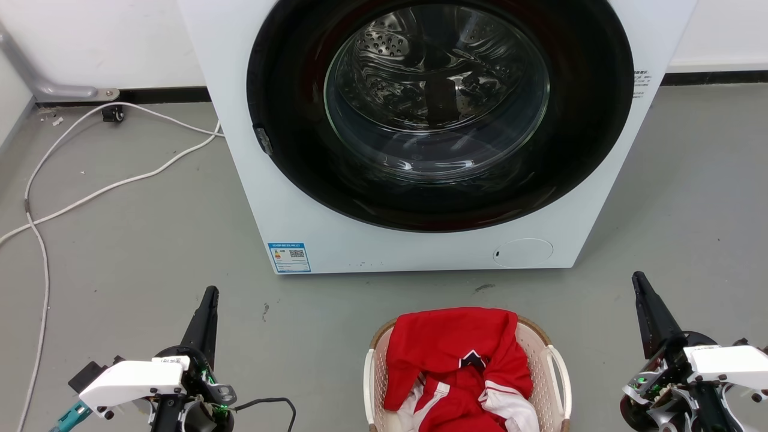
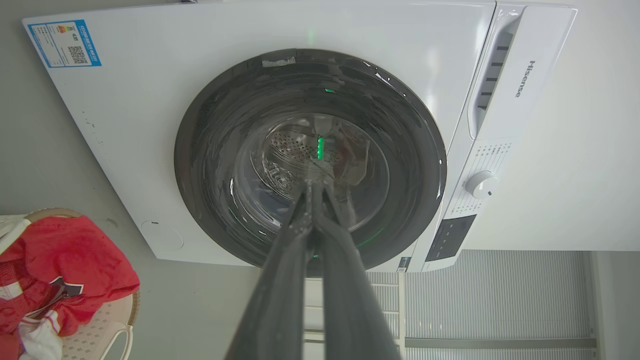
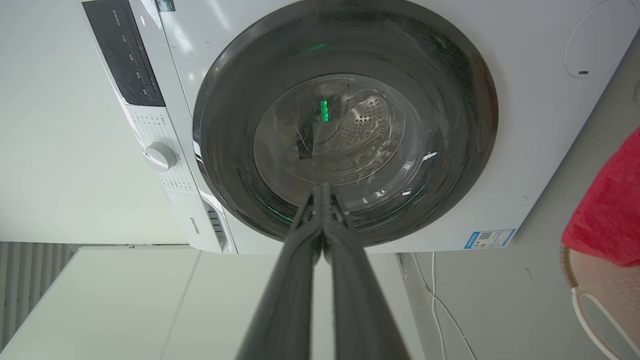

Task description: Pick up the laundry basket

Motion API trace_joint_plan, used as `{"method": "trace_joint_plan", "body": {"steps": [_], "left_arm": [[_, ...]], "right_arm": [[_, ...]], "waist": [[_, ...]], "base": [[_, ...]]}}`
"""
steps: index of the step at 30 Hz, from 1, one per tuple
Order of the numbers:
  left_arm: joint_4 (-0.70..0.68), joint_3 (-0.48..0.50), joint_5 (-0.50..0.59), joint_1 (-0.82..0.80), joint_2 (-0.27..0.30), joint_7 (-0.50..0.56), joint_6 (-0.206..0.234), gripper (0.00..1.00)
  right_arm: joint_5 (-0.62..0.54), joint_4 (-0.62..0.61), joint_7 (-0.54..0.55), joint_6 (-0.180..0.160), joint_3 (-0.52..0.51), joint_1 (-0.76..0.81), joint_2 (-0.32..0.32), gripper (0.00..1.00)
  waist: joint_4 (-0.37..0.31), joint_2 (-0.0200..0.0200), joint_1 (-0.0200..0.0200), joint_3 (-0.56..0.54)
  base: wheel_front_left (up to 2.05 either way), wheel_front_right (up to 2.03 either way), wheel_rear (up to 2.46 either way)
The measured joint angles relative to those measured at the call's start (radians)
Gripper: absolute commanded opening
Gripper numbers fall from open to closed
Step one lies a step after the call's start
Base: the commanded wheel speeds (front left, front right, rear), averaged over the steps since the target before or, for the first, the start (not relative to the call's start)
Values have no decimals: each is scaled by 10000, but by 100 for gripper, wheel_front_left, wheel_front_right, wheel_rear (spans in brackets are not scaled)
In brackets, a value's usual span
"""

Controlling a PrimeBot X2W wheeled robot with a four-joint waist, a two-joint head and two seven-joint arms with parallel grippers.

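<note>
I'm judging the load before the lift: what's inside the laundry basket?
A red garment with white trim fills the laundry basket, draped over its back rim. Anything beneath it is covered.

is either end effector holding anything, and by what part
Nothing is held: left end effector and right end effector are shut, empty, apart from the laundry basket.

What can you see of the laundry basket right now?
The laundry basket is small cream plastic with perforated walls, a brown woven-look rim and white loop side handles. It stands upright on the grey floor before the washer, between left gripper and right gripper, untouched by either. A red-and-white garment fills it, draping over its far rim.
</note>
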Motion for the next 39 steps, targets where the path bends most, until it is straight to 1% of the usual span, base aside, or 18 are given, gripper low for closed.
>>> {"method": "trace_joint_plan", "body": {"steps": [39], "left_arm": [[0, 0, 0, 0, 0, 0, 0, 0]], "right_arm": [[0, 0, 0, 0, 0, 0, 0, 0]], "waist": [[0, 0, 0, 0]], "base": [[0, 0, 0]]}}
